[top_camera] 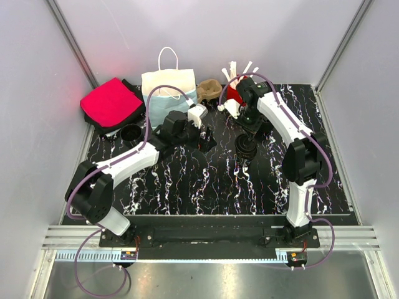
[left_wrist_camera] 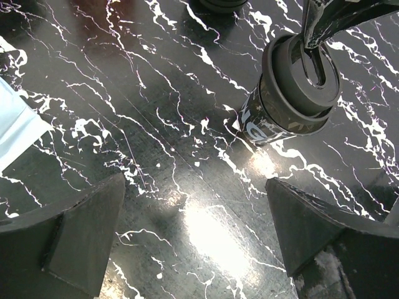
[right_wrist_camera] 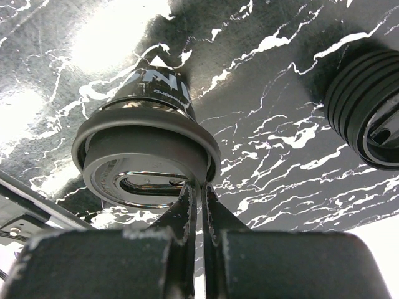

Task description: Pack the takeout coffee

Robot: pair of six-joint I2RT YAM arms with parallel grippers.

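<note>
Left of the takeout coffee (left_wrist_camera: 283, 93), my left end effector (left_wrist_camera: 199, 233) hangs spread and empty over the tabletop (left_wrist_camera: 156, 124). The cup stands upright just beyond its fingers. On the cup's lid (right_wrist_camera: 106, 165), my right end effector (right_wrist_camera: 198, 187) is pressed together, tips touching the top and gripping nothing. I judge the cup light, thin-walled and crushable, so I would hold it gently by the wall below the lid rim.

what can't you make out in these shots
- Cup print: right wrist view, the lid covers most; left wrist view shows a sliver.
- Cup in top view: partly hidden under the right gripper.
- Bag inside: top view, its own walls block it.
- Lid stack: cut off by the right wrist view's edge.
</note>
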